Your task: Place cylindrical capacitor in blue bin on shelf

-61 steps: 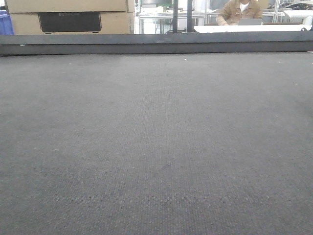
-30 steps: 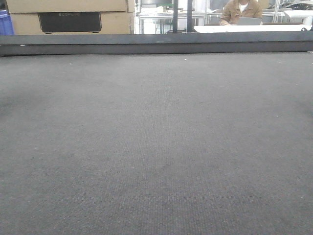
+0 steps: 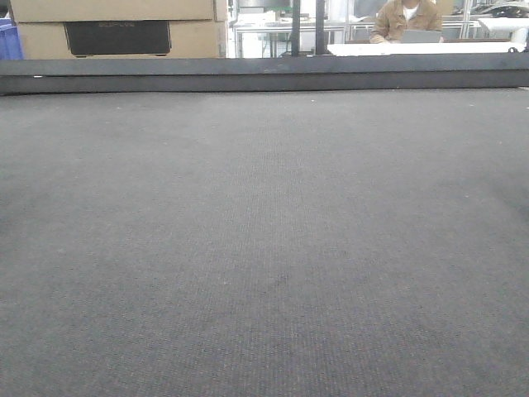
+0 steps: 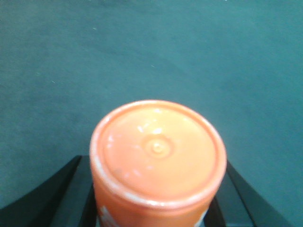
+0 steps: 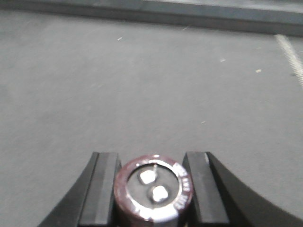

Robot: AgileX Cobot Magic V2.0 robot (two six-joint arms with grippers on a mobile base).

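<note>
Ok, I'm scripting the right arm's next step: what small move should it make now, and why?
Probably keep the right gripper shut and raise it off the grey felt tabletop: its black fingers already clamp the stubby dark brown, silver-topped cylindrical capacitor on both sides, and no steel shelf shows ahead. The left gripper grips an orange round-topped cylinder.

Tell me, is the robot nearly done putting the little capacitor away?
Not nearly. Done: the cylindrical capacitor is gripped in the right hand. The left hand holds an orange container. Left to do: carry the capacitor to the blue bin on the shelf; the edge of a blue bin shows at the top left of the front view.
</note>
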